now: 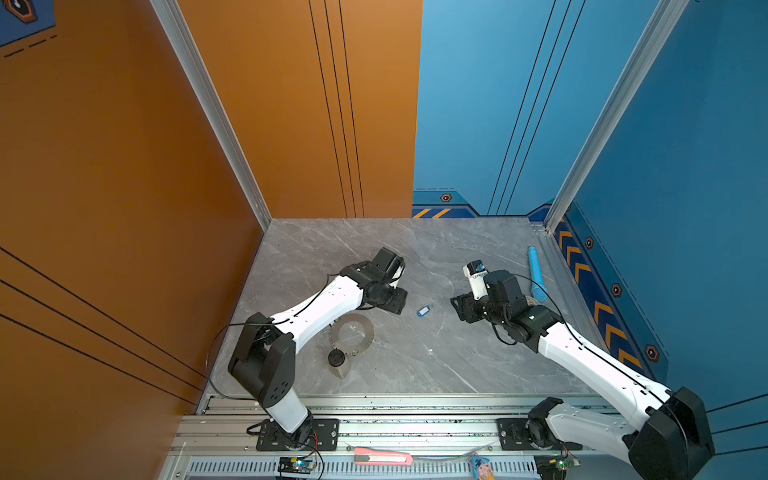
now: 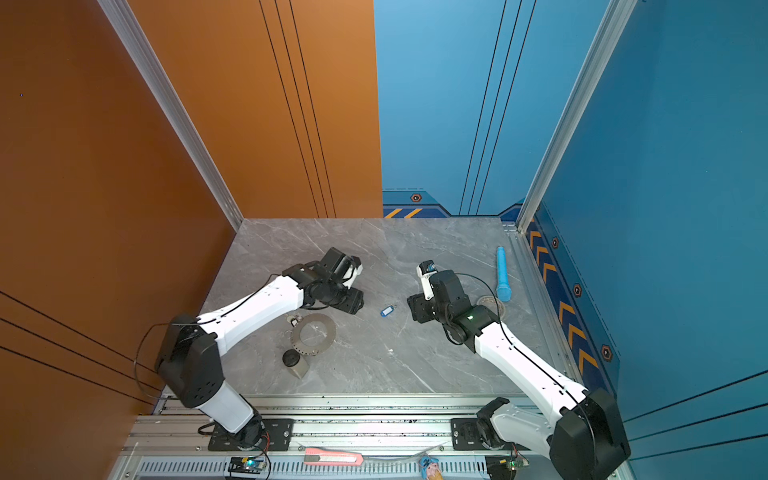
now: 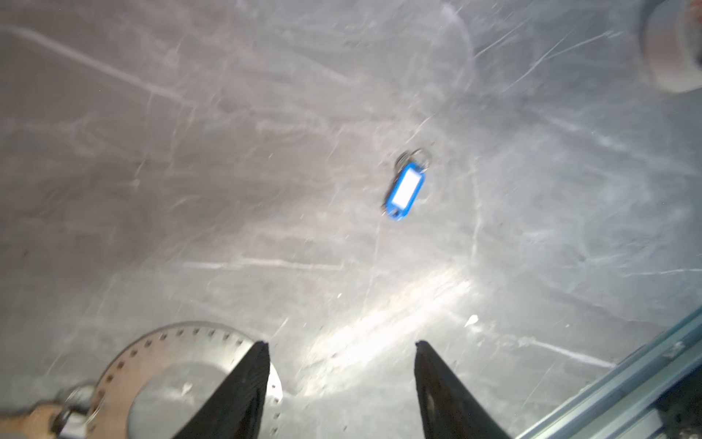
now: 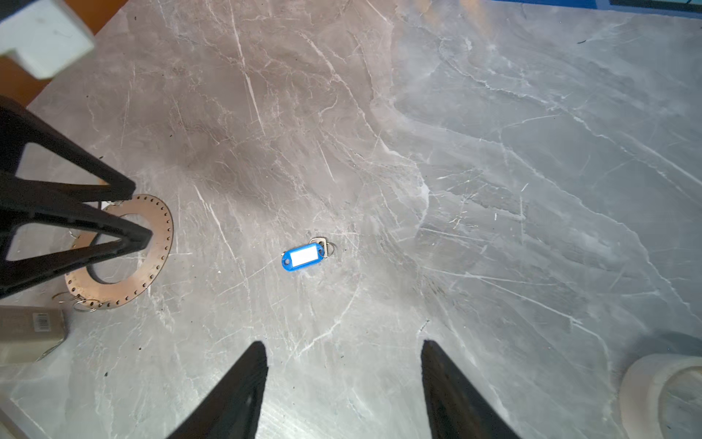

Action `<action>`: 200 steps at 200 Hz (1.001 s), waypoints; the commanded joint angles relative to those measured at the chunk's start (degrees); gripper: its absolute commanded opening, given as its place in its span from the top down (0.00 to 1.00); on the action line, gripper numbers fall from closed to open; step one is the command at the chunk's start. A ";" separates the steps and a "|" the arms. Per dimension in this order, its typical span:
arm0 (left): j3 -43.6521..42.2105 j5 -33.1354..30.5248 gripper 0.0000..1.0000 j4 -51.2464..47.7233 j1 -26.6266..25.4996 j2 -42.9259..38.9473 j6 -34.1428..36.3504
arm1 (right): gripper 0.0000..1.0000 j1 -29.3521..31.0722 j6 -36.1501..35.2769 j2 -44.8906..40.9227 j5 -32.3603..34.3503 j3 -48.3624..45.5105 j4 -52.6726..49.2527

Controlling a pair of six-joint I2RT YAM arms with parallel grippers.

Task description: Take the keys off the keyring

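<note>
**Right wrist view: blue tag loose on the marble, both grippers wide apart**

Right wrist view shows the blue key tag lying flat on the grey marble tabletop, white label window up, its small metal loop at one end. It sits clear of the keyring, well apart from it. Both top views place the tag between the two arms, near the middle of the table.

The keyring lies flat beside the left arm, with wire loops at its rim. A second small tag lies at that rim; whether it is hooked on cannot be told.

The left gripper has its fingers spread with nothing between them. From the right wrist camera it is over the keyring's edge; contact cannot be judged. The right gripper also stands spread and empty, pointed toward the blue tag.

A black-capped grey container stands just beside the keyring. A beige tape roll and a blue tube lie on the right side of the table
</note>
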 commanded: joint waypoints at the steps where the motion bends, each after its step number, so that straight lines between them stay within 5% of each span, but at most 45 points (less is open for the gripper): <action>1: -5.03 -5.10 0.37 -6.48 1.24 -1.90 0.12 | 0.33 0.09 1.67 0.30 -2.71 1.87 0.54; 69: -16.38 -5.81 0.36 -6.87 4.16 -5.25 0.25 | 0.31 1.57 3.04 3.33 -5.67 3.08 1.52; 141: -21.03 1.35 0.37 -2.49 22.07 -10.97 1.52 | 0.28 7.62 14.51 9.62 -7.14 1.99 8.60; 200: -24.35 12.55 0.40 4.29 32.74 -6.67 3.18 | 0.29 14.43 25.37 19.60 -9.74 2.06 18.58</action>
